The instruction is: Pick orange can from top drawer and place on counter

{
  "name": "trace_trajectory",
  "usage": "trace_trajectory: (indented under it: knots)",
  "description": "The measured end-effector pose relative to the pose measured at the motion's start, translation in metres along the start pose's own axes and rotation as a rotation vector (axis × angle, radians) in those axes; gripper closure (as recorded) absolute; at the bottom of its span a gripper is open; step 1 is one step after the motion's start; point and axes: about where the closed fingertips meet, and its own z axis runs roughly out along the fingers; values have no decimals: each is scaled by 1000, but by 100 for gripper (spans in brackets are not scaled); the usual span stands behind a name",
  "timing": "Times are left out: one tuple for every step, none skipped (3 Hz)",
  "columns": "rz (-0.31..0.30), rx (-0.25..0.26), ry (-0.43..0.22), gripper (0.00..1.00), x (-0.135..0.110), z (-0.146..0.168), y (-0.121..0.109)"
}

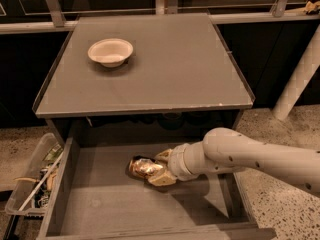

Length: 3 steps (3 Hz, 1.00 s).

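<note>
**While top drawer [110, 204] is standing open, hand [156, 170] is clasping orange can [140, 167]**

Its fingers [162, 179] are pinching the can, lying on its side mid-drawer on the grey floor, with the arm [260, 159] reaching in from the right. A white bowl [110, 51] is sitting on the bench [175, 69] above.

The floor [20, 144] is pale speckled terrazzo, flecked with dark chips, showing at both lower sides. Behind runs a pale horizontal rail [20, 28] with slanted metal brackets [52, 4] rising from it against dark glassy panels. Below the rail the wall [25, 74] is near black. A white post [300, 79] leans diagonally at right. A clear plastic bin [27, 189] of clutter stands on the floor at left. The light is dim and warm. The gripper [159, 168] lies in the top drawer [100, 204], clamped on the orange can [141, 166].
</note>
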Motion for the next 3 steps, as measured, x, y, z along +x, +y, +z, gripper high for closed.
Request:
trace_trajectory:
  knots:
    - [-21, -1, 17, 100, -8, -23, 3]
    - [-43, 12, 32, 100, -31, -72, 3]
    - [-89, 24, 16, 100, -63, -126, 4]
